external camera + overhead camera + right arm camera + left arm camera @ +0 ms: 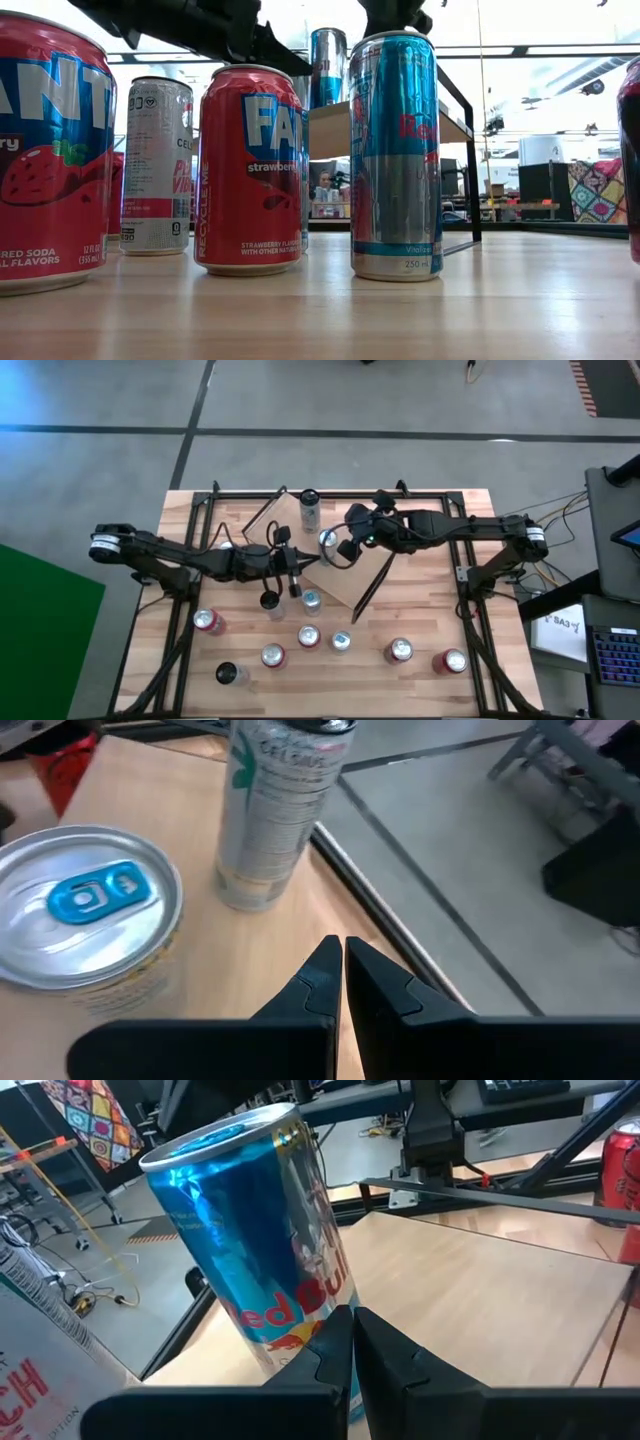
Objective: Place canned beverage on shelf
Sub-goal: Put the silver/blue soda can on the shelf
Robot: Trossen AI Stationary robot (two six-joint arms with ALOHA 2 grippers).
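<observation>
Cans [309, 637] mostly wait on the surface [420, 610], two stand on the shelf [345, 585], both grippers' fingers together, empty.

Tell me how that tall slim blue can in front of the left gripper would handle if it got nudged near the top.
The blue can stands tall on a narrow base, so it probably tips easily. Its glossy round wall likely slips against the shut left gripper, and once down it would probably roll.
</observation>
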